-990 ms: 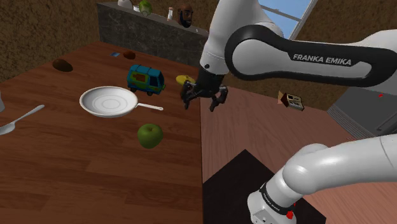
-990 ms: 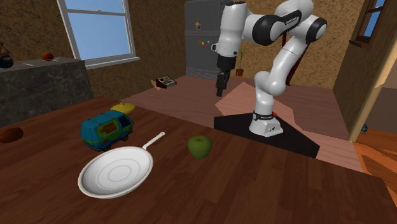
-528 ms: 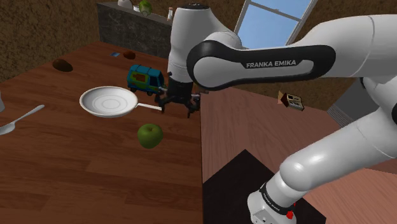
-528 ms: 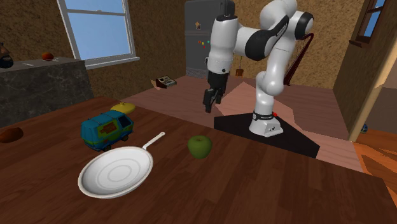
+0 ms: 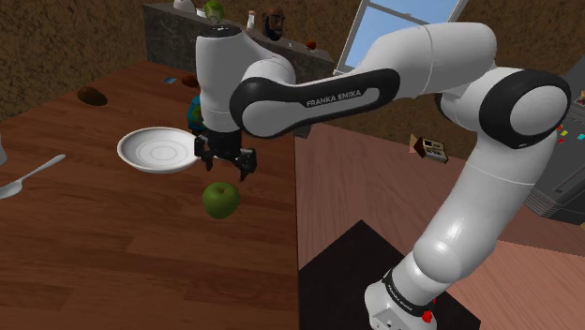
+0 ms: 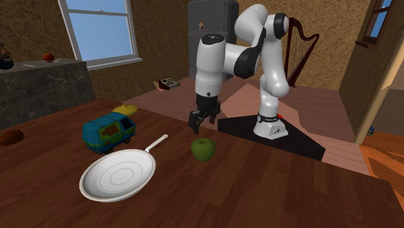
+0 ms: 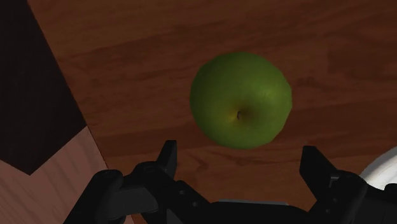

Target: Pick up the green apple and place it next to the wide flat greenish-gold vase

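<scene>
Apple: the green apple (image 5: 220,199) is round, glossy and evenly green, with a small dark stem pit facing up in the wrist view (image 7: 240,100). It sits upright on the wooden table (image 5: 112,253).
Apple's place: in the second exterior view it is at 3 o'clock from the white frying pan (image 6: 116,175), near the table's edge.
Gripper: the gripper (image 5: 224,169) hangs just above the apple at its 12 o'clock in the shoulder view. Its fingers are spread wide and touch nothing.
Vase: the flat yellow-gold vase (image 6: 125,110) lies at 10 o'clock from the apple, well apart.
In between: the pan's handle tip and a blue-green toy van (image 6: 109,131).
Farther off: a spoon (image 5: 28,176) at the shoulder view's 9 o'clock.
</scene>
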Robot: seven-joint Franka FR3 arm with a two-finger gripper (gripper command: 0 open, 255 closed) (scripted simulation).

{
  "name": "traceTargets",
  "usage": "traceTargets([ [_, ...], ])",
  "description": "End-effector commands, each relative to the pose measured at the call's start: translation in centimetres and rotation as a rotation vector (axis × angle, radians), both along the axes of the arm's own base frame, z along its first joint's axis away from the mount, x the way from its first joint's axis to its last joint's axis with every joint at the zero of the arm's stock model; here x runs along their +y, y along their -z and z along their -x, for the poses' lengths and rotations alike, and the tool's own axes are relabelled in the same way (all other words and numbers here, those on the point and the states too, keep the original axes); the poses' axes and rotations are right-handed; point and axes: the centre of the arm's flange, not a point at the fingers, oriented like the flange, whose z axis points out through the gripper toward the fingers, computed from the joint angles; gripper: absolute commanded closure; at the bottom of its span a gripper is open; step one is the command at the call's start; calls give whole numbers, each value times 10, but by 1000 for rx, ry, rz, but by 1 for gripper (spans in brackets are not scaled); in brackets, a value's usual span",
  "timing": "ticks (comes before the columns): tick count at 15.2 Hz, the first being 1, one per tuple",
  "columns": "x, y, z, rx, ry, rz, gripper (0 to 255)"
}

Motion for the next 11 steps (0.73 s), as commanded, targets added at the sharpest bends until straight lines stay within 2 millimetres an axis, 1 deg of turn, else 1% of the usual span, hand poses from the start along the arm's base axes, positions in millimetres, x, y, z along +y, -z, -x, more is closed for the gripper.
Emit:
traceTargets([
  [1, 1, 13, -6, -2, 14, 3, 0],
  [7, -4, 42, -7, -2, 14, 3, 0],
  [11, -4, 42, -7, -2, 14, 3, 0],
])
